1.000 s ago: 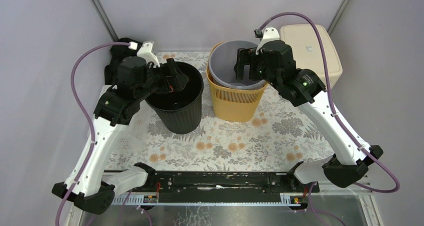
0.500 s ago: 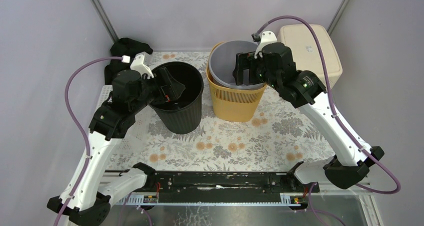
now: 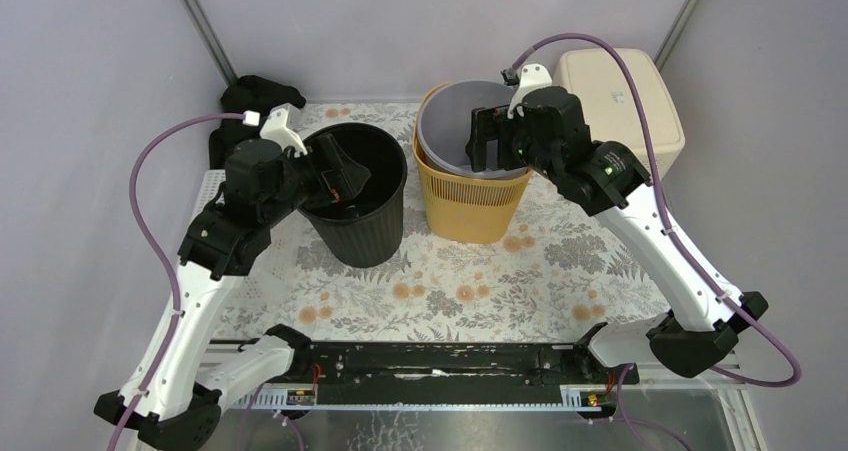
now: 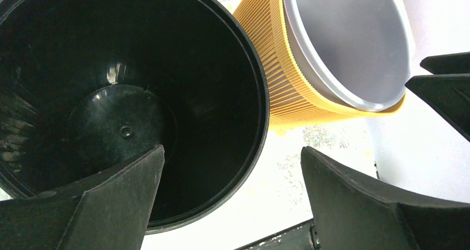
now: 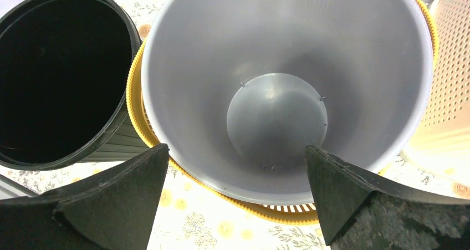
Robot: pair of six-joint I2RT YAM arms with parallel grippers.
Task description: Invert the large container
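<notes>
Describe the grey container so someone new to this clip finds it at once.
On the floral tablecloth, two bins stand side by side at the back. The grey container sits nested inside the right one, the yellow ribbed basket. Unlike the black bin beside it, it is smooth and pale.

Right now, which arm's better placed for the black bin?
Left. The open left gripper hangs over the mouth of the black bin; the right gripper hangs over the grey bin nested in the yellow basket.
</notes>
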